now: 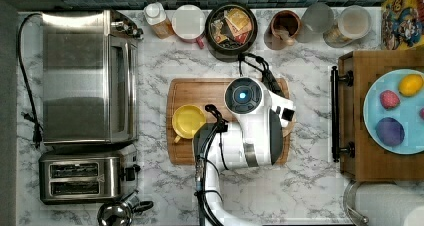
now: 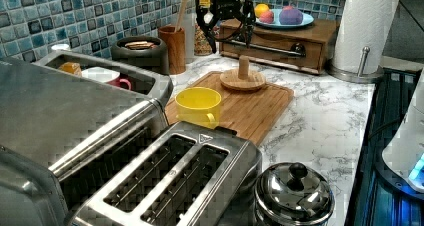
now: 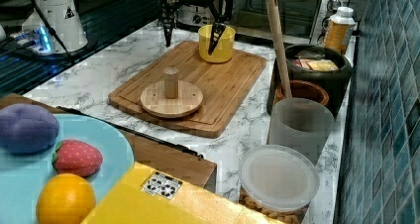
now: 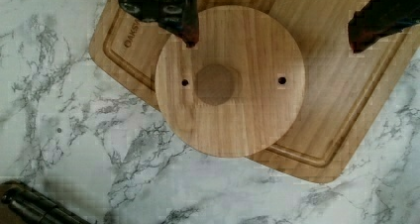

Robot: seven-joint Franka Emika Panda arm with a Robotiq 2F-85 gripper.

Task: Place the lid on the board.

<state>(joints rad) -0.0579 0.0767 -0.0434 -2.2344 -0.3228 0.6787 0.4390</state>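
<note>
Marble counter, bamboo board, lid on its corner.
Above the lid the gripper hung spread and empty; its arm hid most of the board from the top view.

I'm in a kitchen: white marble-look counter w/ blue-green mosaic tile backsplash, stainless toaster oven, steel two-slot toaster, white paper-towel roll, bamboo cutting board, etc.
</note>
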